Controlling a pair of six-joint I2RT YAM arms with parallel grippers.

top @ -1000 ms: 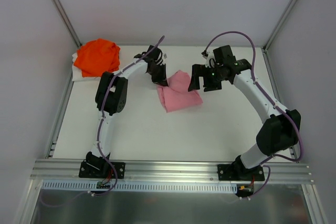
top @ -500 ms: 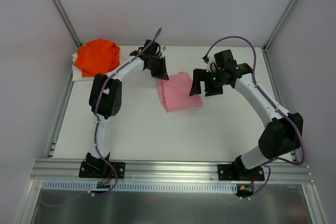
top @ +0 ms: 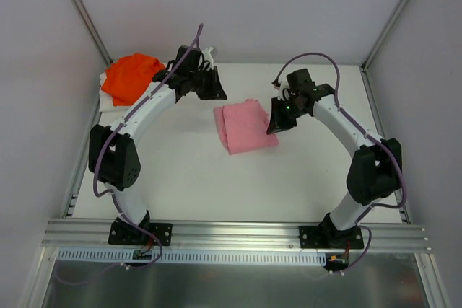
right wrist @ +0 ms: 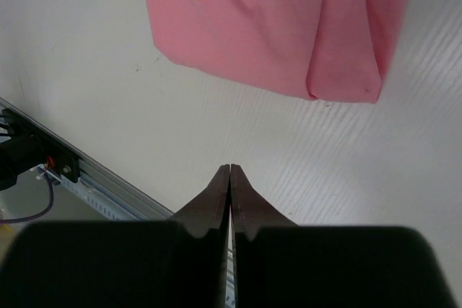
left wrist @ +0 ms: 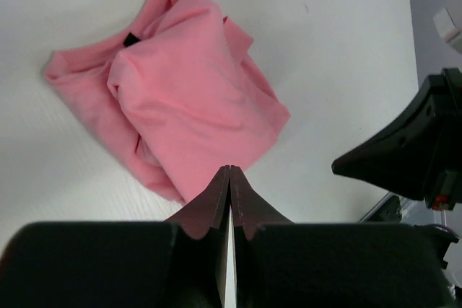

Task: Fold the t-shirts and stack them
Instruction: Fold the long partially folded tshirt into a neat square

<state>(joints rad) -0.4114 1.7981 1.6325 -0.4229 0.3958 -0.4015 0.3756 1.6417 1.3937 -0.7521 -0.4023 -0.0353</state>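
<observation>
left fingers (left wrist: 214,203) closed | right fingers (right wrist: 214,203) closed | pink t-shirt (top: 245,128) between them, untouched

The left tool (left wrist: 229,169) has been drawn back from the pink shirt (left wrist: 188,99), left flatter ahead of it. The right tool (right wrist: 229,169) has been shut short of it.

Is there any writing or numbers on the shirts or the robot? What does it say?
No text can be read in any view.
pink t-shirt: plain; a small dark tag sits at its collar, too small to read.
orange t-shirt: plain, nothing printed shows.
left arm and right arm: no lettering legible.
</observation>
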